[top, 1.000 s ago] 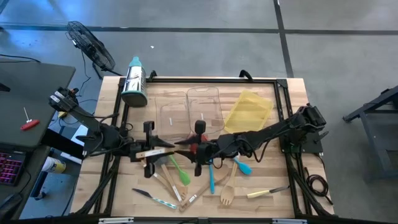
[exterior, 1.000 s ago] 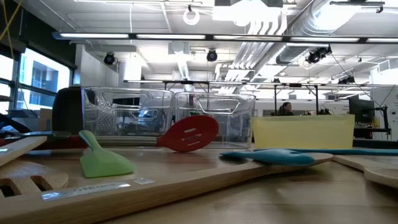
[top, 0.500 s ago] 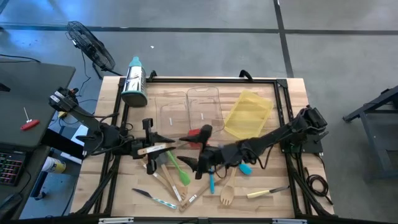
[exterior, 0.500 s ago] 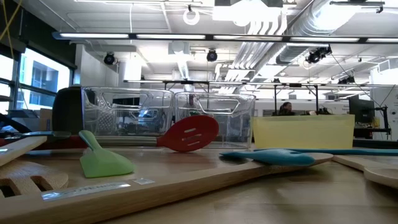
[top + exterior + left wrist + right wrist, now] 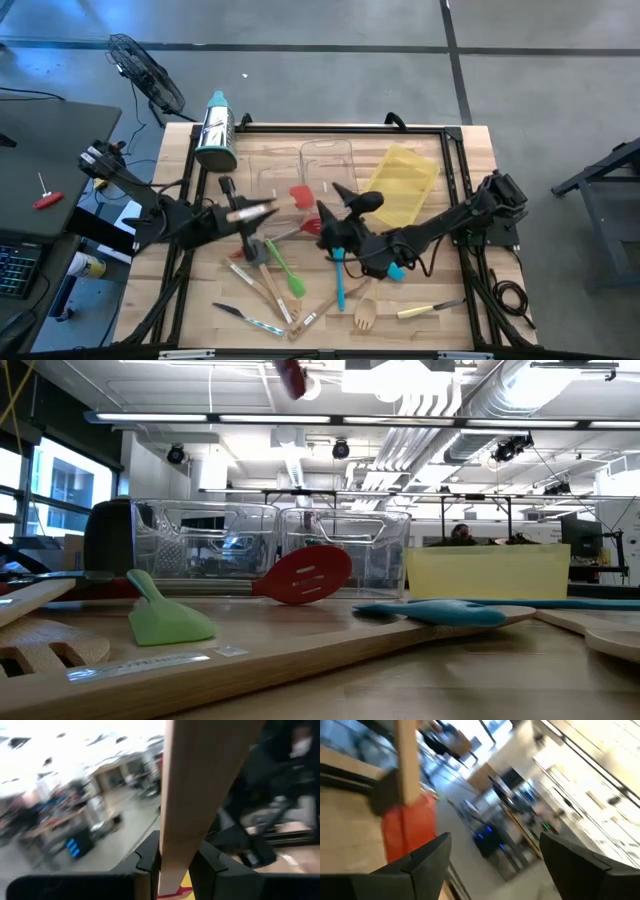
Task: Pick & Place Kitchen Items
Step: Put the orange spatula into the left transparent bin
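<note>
The left end effector [image 5: 232, 212] is raised over the middle of the wooden surface [image 5: 470, 160], its fingers [image 5: 150, 857] pinching the pale wooden handle of a red spatula [image 5: 300, 196]. The red head hangs above the near edge of the two clear bins [image 5: 305, 170], and in the low view it shows only as a red tip at the top of the frame.

The right end effector [image 5: 345, 205] sits just beside that head, its fingers [image 5: 427, 857] spread wide with nothing between them. The right arm stretches across the surface from the far right side, passing over the teal spatula [image 5: 392, 270].

Around them, the yellow bin [image 5: 400, 182] lies beside the clear bins, and the steel cylinder with a teal cap [image 5: 215, 132] lies at the back left corner. Nearer the front edge lie a green spatula [image 5: 285, 270], a wooden fork [image 5: 366, 314], a small knife [image 5: 430, 310] and more utensils, loosely overlapping. A second red slotted spatula [image 5: 305, 575] rests in front of the clear bins in the low view.
</note>
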You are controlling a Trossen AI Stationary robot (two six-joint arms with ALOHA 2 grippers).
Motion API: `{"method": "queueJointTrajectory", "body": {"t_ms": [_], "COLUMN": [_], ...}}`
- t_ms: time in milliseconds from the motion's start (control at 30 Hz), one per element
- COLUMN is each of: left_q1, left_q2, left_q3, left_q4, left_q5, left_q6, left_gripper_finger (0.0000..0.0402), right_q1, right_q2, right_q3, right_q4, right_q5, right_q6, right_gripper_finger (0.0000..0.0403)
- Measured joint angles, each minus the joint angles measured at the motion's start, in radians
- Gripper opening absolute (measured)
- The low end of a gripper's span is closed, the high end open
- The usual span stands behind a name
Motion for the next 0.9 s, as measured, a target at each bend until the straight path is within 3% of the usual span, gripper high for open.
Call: {"method": "queueJointTrajectory", "body": {"t_ms": [233, 633, 800, 900], "left_q1": [0.000, 0.000, 0.000, 0.011], "left_q2": [0.000, -0.003, -0.004, -0.004], "left_q3": [0.092, 0.180, 0.283, 0.369], "left_q4": [-0.254, -0.428, -0.634, -0.815], "left_q5": [-0.275, -0.314, -0.301, -0.242], "left_q6": [-0.174, -0.230, -0.331, -0.450], "left_gripper_finger": [0.0066, 0.0066, 0.0066, 0.0066], "right_q1": [-0.004, -0.004, -0.004, -0.004], "right_q2": [0.000, 0.000, 0.000, 0.000], "right_q3": [0.000, 0.000, 0.000, 0.000], "right_q4": [-0.127, -0.317, -0.339, -0.339], "right_q5": [0.019, 0.023, 0.024, 0.024], "right_q6": [0.113, 0.302, 0.324, 0.324], "right_gripper_finger": [0.0292, 0.0292, 0.0292, 0.0292]}}
